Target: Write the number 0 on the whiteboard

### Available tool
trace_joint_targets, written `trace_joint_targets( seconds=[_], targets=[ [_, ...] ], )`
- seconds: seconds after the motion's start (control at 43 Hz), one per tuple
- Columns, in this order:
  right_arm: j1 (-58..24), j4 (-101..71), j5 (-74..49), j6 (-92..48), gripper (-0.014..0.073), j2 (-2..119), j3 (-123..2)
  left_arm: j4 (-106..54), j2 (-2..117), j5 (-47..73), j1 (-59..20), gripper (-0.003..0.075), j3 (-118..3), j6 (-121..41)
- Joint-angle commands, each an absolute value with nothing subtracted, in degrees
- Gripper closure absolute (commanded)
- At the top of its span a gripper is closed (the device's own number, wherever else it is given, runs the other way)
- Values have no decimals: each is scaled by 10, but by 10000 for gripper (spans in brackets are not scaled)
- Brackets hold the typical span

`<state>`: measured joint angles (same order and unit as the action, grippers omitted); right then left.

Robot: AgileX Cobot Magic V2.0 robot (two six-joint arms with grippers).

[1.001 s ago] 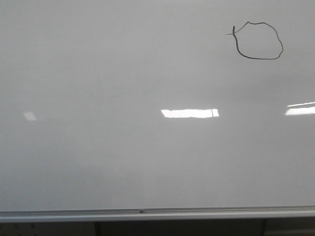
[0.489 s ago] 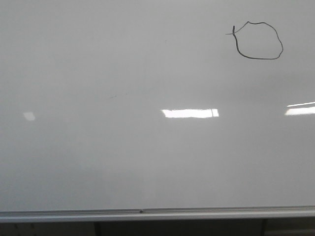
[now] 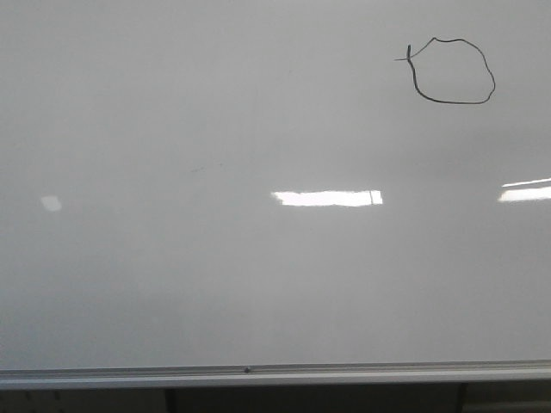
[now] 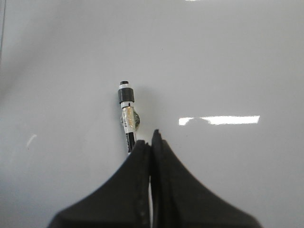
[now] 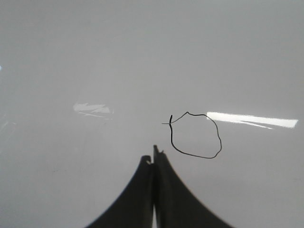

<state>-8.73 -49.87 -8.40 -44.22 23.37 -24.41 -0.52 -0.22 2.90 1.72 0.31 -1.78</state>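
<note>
Shut and empty, the left end effector (image 4: 151, 142) faces a marker on the whiteboard (image 4: 228, 57).

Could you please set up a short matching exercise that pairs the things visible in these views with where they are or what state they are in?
Things:
1. number 0
2. marker
3. silver edge strip
4. right end effector

Descriptions:
A. runs along the bottom of the whiteboard
B. shut, holding nothing
C. drawn at the board's upper right in the front view
D. on the whiteboard ahead of the left end effector

Pairs: 1-C, 2-D, 3-A, 4-B
</note>
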Motion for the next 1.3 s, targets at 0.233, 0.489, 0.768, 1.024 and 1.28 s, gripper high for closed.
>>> trace_joint_targets(
  seconds=[0.233, 0.489, 0.768, 1.024, 1.28],
  targets=[
    [-84, -499, -29, -444, 662, 236, -249, -10, -13, -15, 18, 740, 16, -13],
    [-80, -228, -35, -262, 662, 185, -183, -10, -13, -15, 18, 739, 16, -13],
    [5, -46, -37, -16, 662, 77, -63, -10, -13, -15, 18, 739, 16, -13],
    [24, -31, -40, -12, 662, 9, 17, -10, -13, -15, 18, 739, 16, -13],
    [24, -31, -104, -12, 662, -15, 16, -10, -12, -15, 18, 739, 16, -13]
  ],
)
